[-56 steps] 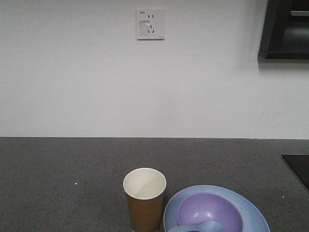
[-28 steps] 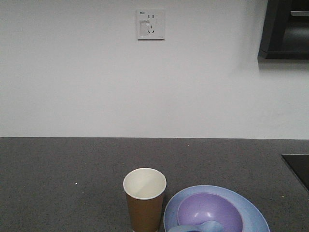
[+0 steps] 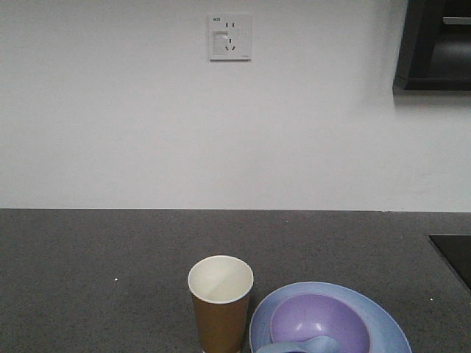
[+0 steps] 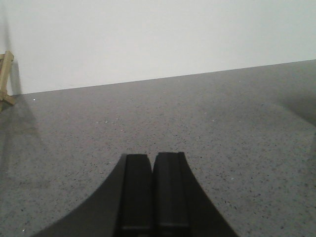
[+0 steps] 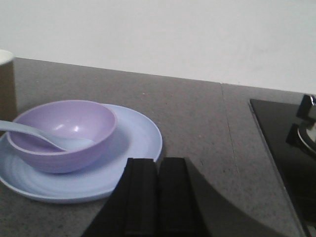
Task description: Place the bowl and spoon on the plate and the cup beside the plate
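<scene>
Pale blue plate [image 5: 133, 148] on the dark speckled counter [image 3: 96, 279], carrying the lavender bowl [image 5: 64, 133] set toward its left part in the right wrist view. The spoon [image 5: 44, 138] lies in the bowl with its scoop down on the bowl's inner floor; its long axis runs left to right in that view, the handle rising over the bowl's left rim and pointing out toward the left frame edge. In the front view the spoon [image 3: 302, 346] crosses the bowl [image 3: 320, 323] at its near rim, cut by the frame edge. The brown paper cup [image 3: 220, 305] stands upright, mouth up, on the counter just beside the plate [image 3: 383, 323], on its left in the front view; contact between them cannot be told.

Right claw [image 5: 158, 197]: fingers pressed together, holding nothing, low over the counter; plate and bowl lie ahead of it and to its left, apart from it. A black hob [image 5: 286, 148] lies to its right.

Left claw [image 4: 153, 192]: fingers together, nothing held, over bare counter, facing the white wall [image 4: 158, 34]
</scene>
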